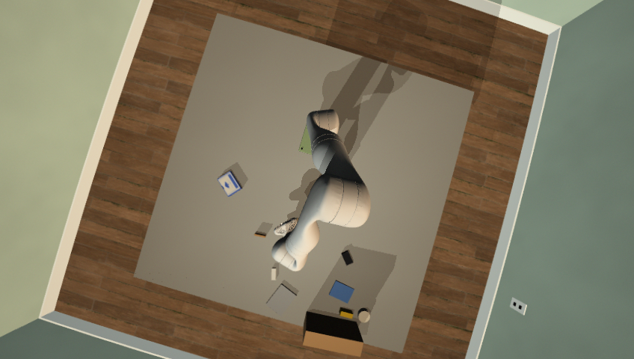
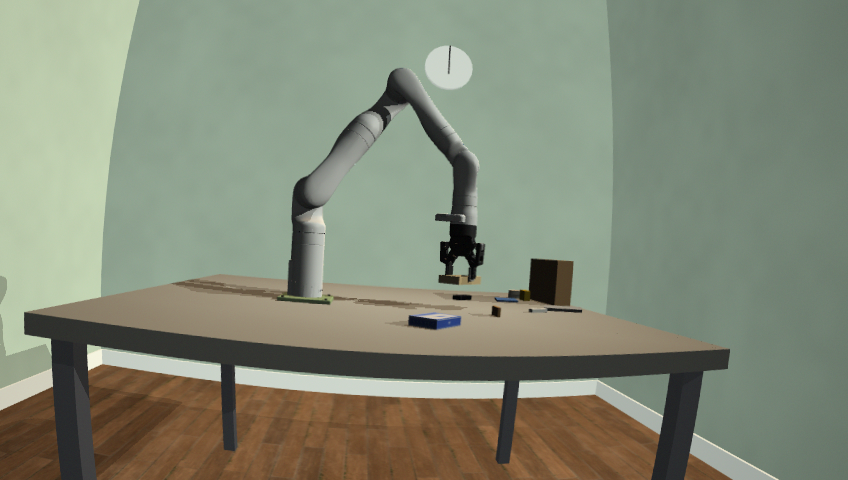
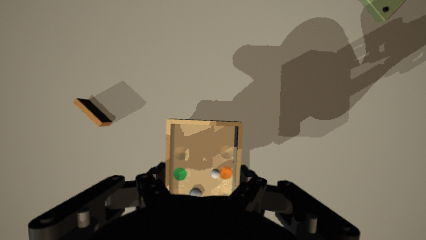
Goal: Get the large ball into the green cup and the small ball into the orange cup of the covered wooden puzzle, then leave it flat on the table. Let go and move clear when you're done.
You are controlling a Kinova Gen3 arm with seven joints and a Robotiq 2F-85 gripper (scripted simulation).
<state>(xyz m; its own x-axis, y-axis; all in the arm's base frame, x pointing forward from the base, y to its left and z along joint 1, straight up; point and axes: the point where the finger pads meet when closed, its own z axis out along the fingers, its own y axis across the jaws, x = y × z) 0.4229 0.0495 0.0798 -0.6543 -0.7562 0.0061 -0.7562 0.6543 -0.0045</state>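
Green walls and a wooden plank floor [image 2: 357,434] enclose a tan table [image 2: 249,333] on dark legs; a round wall clock [image 2: 448,67] is seen behind the arm.

Item 1. Grey arm [image 2: 357,136], mounted on a green base plate [image 2: 324,300], bent at the elbow and reaching down toward the table.

Item 2. Black gripper [image 2: 461,268], clamped on the covered wooden puzzle [image 3: 203,156]. The puzzle is gripped at its two sides, near the edge closest to the wrist camera, and is held in the air above the table, not resting on it.

Item 3. Puzzle interior, as seen in the wrist view: a green cup [image 3: 179,174] at 8 o'clock and an orange cup [image 3: 226,173] at 4 o'clock. One grey ball [image 3: 215,173] lies touching the orange cup on its 9 o'clock side, not inside it. A second grey ball [image 3: 196,191] lies at the near edge at 6 o'clock, between the cups and in neither. Which ball is the larger cannot be told.

Item 4. Other objects on the table: a blue-and-white box [image 2: 435,320]; a small orange-edged block [image 3: 93,111] at 10 o'clock from the puzzle in the wrist view; a dark brown box [image 2: 551,280] near the far right edge; a flat blue square [image 1: 342,291]; a grey sheet [image 1: 281,298].
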